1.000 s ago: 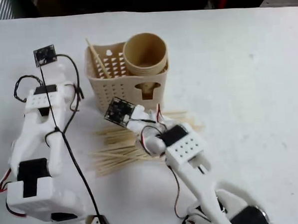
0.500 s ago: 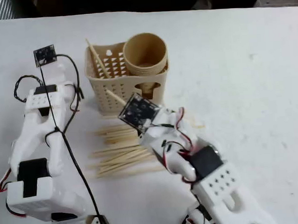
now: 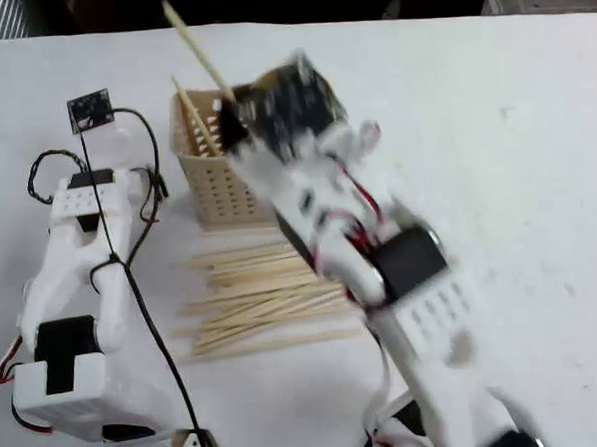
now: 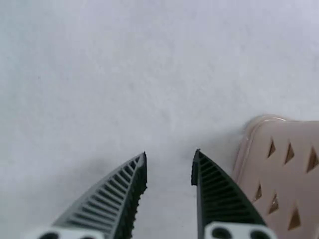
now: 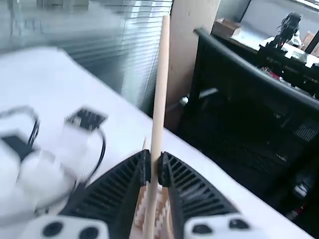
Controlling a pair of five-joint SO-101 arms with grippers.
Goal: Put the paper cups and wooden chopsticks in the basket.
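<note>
While tight on chopstick [image 5: 162, 74], right pincer [image 5: 154, 159]

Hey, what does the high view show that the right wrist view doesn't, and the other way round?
High view: the loose chopsticks piled on the table in front of the basket, with a leaning chopstick already inside it.
Right wrist view: the right gripper shut on the held chopstick, with window blinds and a black chair in the room behind.
Shared: the held chopstick, raised above the basket's rim in the high view, and the left arm, which rests on the table.
</note>
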